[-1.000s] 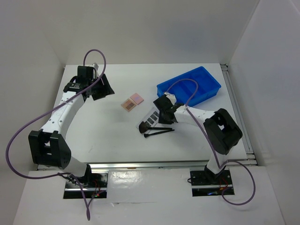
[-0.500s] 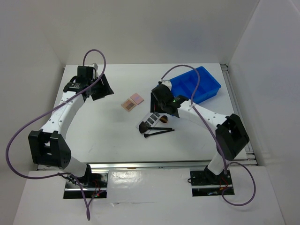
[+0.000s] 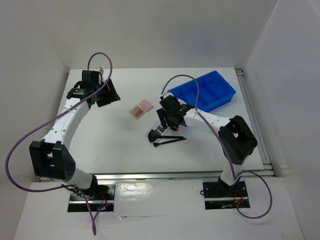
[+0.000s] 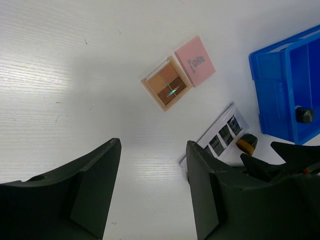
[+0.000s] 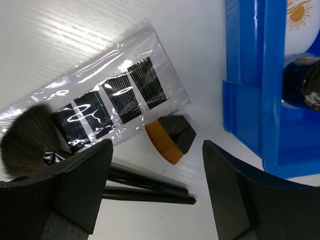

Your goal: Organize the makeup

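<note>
A pink compact (image 3: pixel 146 105) and a tan compact (image 3: pixel 136 112) lie side by side at mid-table; the left wrist view shows the pink one (image 4: pixel 195 60) and the tan one (image 4: pixel 166 83). A clear packet of thin black pins lies beside black brushes (image 5: pixel 150 187) and a small orange-bristled brush head (image 5: pixel 171 138). My right gripper (image 5: pixel 157 145) is open and hovers over that brush head, seen from above (image 3: pixel 170 117). My left gripper (image 3: pixel 107 94) is open and empty at the far left, above bare table (image 4: pixel 152 145).
A blue divided bin (image 3: pixel 220 74) stands at the back right, just right of the right gripper. Its wall (image 5: pixel 250 75) is close to the brush head. A dark-capped item (image 5: pixel 302 82) lies inside it. A fan brush head (image 5: pixel 27 135) rests on the packet's end.
My right gripper has shifted a little up over the packet and brushes, and its elbow has swung back. The left arm has not moved.
</note>
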You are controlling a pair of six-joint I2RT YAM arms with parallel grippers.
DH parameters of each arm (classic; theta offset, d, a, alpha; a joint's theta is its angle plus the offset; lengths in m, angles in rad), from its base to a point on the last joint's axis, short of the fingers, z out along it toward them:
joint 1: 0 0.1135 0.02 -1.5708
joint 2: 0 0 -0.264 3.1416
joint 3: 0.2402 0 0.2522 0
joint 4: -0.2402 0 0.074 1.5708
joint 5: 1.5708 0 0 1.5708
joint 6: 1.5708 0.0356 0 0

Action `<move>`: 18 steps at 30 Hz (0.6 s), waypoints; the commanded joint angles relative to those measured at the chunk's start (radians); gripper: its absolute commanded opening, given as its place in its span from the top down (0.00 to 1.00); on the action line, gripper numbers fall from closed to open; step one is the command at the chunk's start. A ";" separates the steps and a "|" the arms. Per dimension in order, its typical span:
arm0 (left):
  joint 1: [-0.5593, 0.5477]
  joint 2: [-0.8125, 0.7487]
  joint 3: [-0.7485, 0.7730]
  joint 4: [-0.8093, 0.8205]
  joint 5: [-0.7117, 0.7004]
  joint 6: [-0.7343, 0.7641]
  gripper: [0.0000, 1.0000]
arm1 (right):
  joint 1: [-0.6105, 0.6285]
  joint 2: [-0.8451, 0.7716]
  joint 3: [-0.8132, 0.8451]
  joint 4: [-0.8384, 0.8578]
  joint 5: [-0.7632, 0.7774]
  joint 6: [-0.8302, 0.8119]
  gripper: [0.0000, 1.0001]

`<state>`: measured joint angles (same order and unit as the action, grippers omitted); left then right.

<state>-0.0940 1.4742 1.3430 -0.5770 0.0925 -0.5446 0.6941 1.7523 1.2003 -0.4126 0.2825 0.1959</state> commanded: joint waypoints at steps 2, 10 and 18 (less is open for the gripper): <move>0.002 -0.034 0.025 -0.006 -0.016 0.029 0.32 | -0.024 0.032 -0.031 0.061 -0.031 -0.096 0.20; 0.002 -0.034 0.016 -0.006 -0.016 0.029 0.32 | -0.079 0.053 -0.085 0.129 -0.134 -0.139 0.21; 0.002 -0.025 0.016 -0.006 -0.025 0.029 0.32 | -0.106 0.075 -0.114 0.212 -0.169 -0.170 0.31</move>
<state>-0.0940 1.4742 1.3430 -0.5850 0.0792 -0.5446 0.6033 1.8118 1.0889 -0.2836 0.1371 0.0521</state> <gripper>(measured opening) 0.679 0.699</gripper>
